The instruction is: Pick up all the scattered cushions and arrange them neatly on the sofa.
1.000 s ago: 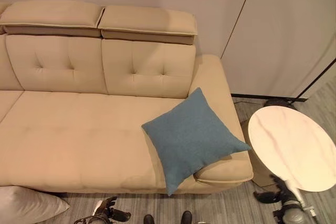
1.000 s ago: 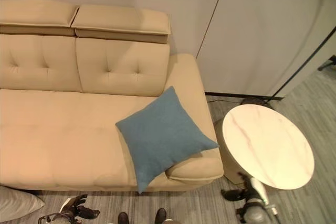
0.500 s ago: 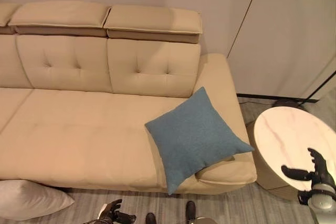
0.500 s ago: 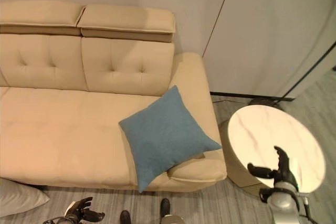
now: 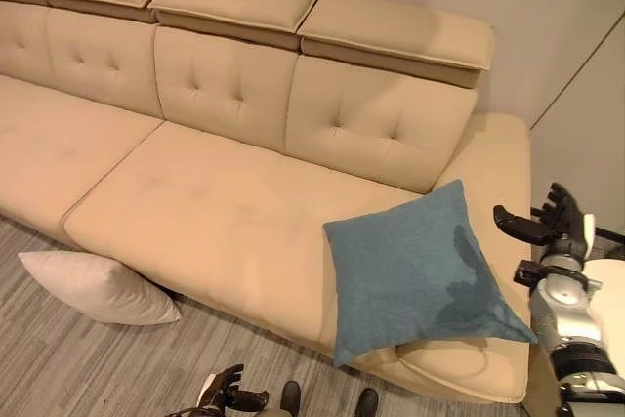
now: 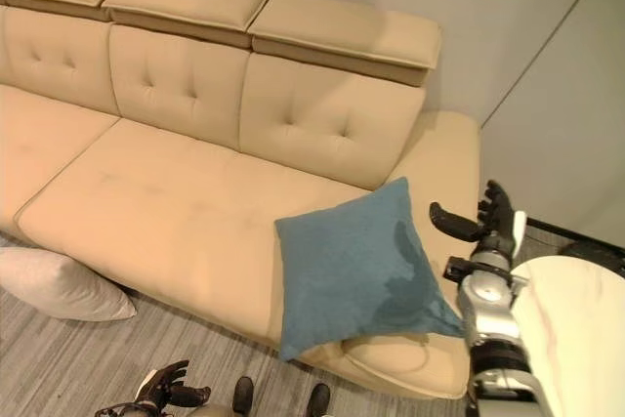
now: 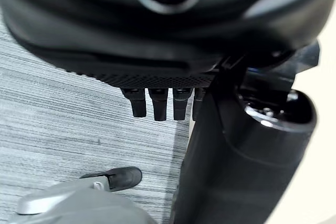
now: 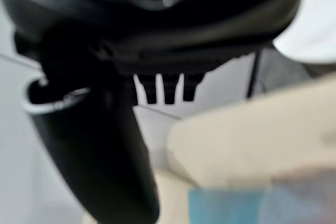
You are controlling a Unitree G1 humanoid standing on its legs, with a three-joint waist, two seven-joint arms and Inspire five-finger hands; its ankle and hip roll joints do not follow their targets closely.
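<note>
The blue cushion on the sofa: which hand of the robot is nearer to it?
Right. The right hand, open, hovers beside the blue cushion's right edge, above the sofa's armrest. The left hand hangs low over the floor, before the sofa.

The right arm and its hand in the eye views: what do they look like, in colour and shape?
The right arm is silver-grey metal, built of rounded, cylinder-like segments with darker bands at the joints. It ends in a dark, nearly black right hand with slim fingers and a thumb that stands out sideways. A pale strip runs along the hand's edge. The left hand is likewise dark.
</note>
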